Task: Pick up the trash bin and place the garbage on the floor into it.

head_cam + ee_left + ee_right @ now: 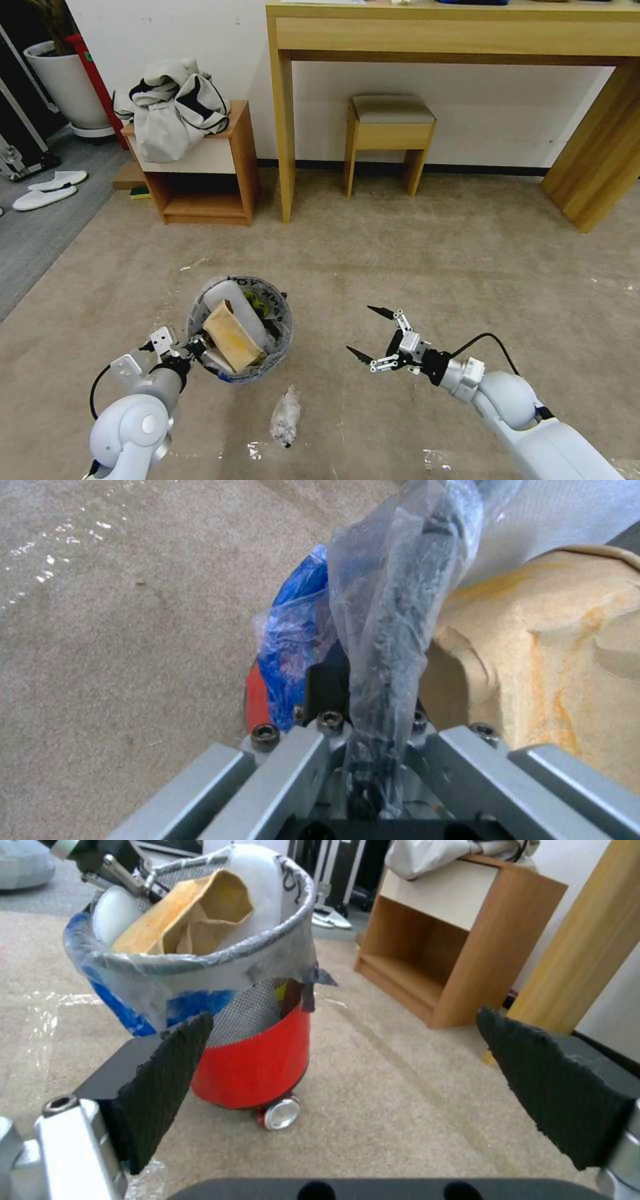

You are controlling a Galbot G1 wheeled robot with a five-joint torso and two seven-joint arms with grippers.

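I am seeing my left end effector gripping the rim of the trash bin, which is holding a cardboard scrap. My right end effector is hanging open beside it, above the carpet, near a clear plastic wad.

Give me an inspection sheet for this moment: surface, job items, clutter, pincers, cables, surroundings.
Surface: beige carpet with shiny tape marks.
Job's things: trash bin holds a cardboard scrap and a white slipper; soda can lies at its base; clear plastic wad on the carpet.
Clutter: nothing seen.
Pincers: left pincer shut on the bin's rim; right pincer open, empty, right of the bin.
Cables: black cable on the right wrist.
Surroundings: wooden desk, stool, cabinet with a bag.
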